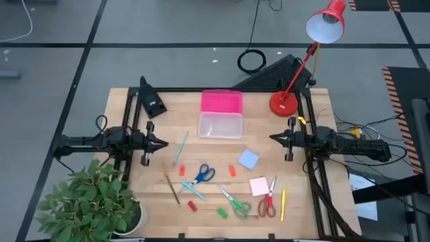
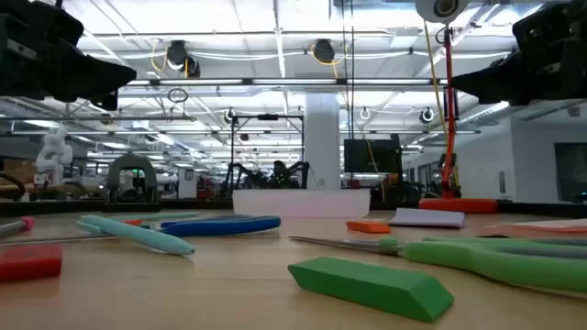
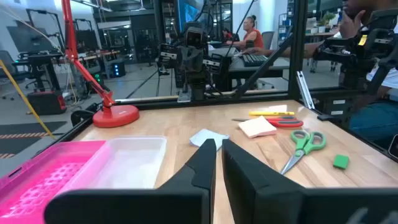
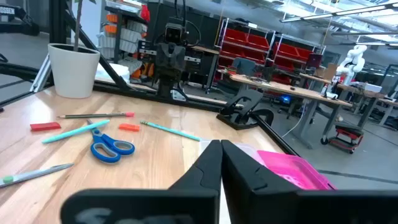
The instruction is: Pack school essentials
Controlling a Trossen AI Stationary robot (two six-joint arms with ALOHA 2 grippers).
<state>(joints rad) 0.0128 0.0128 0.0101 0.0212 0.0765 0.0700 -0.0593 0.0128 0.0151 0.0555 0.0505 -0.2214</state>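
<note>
- Wooden table (image 1: pixel 154 208) is seen from above, framed by dark rails, with a potted plant (image 1: pixel 94 198) at its near left corner and a red desk lamp (image 1: pixel 306 57) at its far right corner.
- Left gripper (image 1: pixel 163 143) is held above the table's left edge, well apart from every item; its jaws are seen nearly closed, with only a thin gap, and nothing is gripped.
- Right gripper (image 1: pixel 272 138) is held above the right edge, facing the left one; its jaws are likewise drawn almost together around nothing.
- A clear plastic box (image 1: pixel 220 125) is placed at the far centre, with its pink lid (image 1: pixel 221 101) lying just behind it.
- Blue-handled scissors (image 1: pixel 200 176) are found near the table's middle, green-handled scissors (image 1: pixel 236 204) nearer the front, and red-handled scissors (image 1: pixel 268 202) to their right.
- A blue notepad (image 1: pixel 248 158) lies right of centre; a pink notepad (image 1: pixel 259 185) lies just in front of it, beside the red scissors.
- A teal pen (image 1: pixel 181 146) is seen left of the box, and a yellow pencil (image 1: pixel 283 204) beside the red scissors.
- A green eraser (image 1: pixel 222 213) is seen at the front edge; small red pieces nearby are probably erasers.
</note>
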